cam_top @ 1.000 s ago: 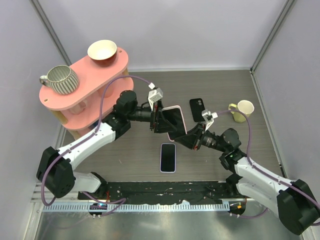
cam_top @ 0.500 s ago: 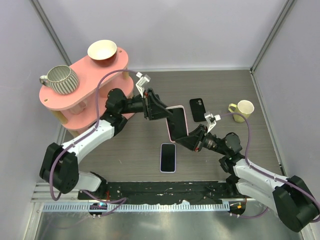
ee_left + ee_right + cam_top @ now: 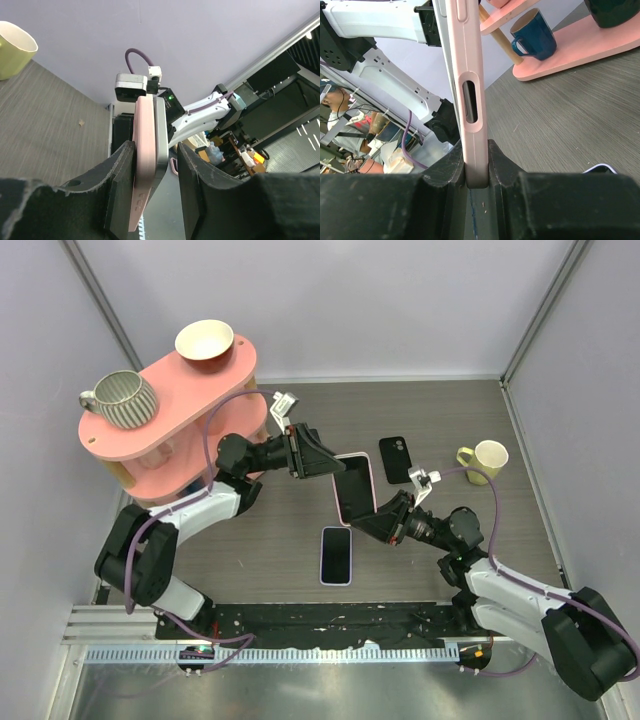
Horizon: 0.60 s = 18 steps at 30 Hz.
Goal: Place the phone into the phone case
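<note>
A pink phone case (image 3: 349, 455) with a dark-screened phone (image 3: 355, 485) lying in it is held tilted above the table's middle. My right gripper (image 3: 376, 523) is shut on the case's near edge; in the right wrist view both pads clamp the pink edge (image 3: 475, 150) at the gripper (image 3: 476, 167). My left gripper (image 3: 322, 462) straddles the far end. In the left wrist view the left finger (image 3: 120, 185) touches the pink case (image 3: 142, 165), and a gap separates the grey phone (image 3: 161, 145) from the right finger (image 3: 200, 185), so that gripper (image 3: 156, 155) is open.
A second phone (image 3: 336, 554) lies flat on the table below the held case. A black case (image 3: 395, 459) and a yellow mug (image 3: 490, 457) sit at the right. A pink two-tier stand (image 3: 175, 400) at the far left carries a striped mug (image 3: 125, 398) and a bowl (image 3: 205, 340).
My left gripper has risen a little and turned, still at the case's far end. The right gripper still holds the case, now slightly lower and nearer.
</note>
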Available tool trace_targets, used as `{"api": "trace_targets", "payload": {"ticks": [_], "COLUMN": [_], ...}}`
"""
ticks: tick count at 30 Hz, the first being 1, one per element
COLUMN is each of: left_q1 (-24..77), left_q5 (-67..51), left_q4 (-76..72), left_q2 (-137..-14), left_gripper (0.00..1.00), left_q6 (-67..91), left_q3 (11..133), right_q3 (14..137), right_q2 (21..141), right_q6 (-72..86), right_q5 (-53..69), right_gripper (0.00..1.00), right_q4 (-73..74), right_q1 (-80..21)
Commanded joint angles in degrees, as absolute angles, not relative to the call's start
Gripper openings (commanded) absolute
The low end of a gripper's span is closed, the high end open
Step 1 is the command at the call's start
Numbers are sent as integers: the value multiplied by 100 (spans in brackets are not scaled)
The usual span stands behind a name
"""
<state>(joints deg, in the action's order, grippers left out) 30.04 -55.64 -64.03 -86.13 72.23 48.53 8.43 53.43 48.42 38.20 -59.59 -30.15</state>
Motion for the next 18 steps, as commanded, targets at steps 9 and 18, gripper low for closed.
{"api": "trace_targets", "payload": {"ticks": [9, 18], "left_q1": [3041, 3041], "left_q5": [-5309, -5510], "left_q4": [-6726, -4466], "left_q2": [-8272, -7752], "left_gripper": [0, 0], "left_q6": [6691, 4933], "left_q3": [4614, 4737], "right_q3": [861, 1353], "right_q2": [5511, 5002], "right_q6": [4913, 4913], "right_q5": [3551, 3121], "right_gripper": [3, 55], "right_q4": [-6232, -5064], "right_q1": [-2979, -2988]}}
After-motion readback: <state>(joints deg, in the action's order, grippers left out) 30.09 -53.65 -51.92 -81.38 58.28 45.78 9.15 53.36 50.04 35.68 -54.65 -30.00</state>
